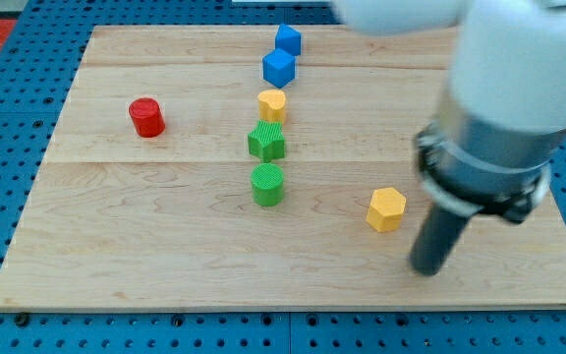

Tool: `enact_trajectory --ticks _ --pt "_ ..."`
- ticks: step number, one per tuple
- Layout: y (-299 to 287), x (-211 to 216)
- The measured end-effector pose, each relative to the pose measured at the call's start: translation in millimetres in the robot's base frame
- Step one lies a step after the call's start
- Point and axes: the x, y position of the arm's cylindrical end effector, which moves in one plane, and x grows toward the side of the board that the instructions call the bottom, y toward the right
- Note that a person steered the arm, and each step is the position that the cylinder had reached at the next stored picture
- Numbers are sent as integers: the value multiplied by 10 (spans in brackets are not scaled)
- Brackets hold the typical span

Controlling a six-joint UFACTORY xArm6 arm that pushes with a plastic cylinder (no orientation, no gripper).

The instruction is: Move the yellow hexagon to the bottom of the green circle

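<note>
The yellow hexagon (386, 208) lies on the wooden board at the view's lower right. The green circle (267, 184) stands near the board's middle, well to the left of the hexagon. My tip (427, 268) rests on the board just below and to the right of the yellow hexagon, a short gap apart from it. The rod rises from the tip into the large blurred arm body at the view's upper right.
A column of blocks runs above the green circle: a green star-like block (266, 142), a yellow block (272, 104), and a blue cube and a blue triangular block. A red cylinder (146, 117) stands at the left. The board's bottom edge (283, 307) is near my tip.
</note>
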Motion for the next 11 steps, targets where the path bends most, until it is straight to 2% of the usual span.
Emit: enact_trajectory --ticks 1,3,4,7,8,9,11 --pt "-85 -426" --pt "-483 -406" --pt "-440 -697" --pt "-985 -327" --pt "-607 -504" --pt "-715 -740" --pt "-992 -542"
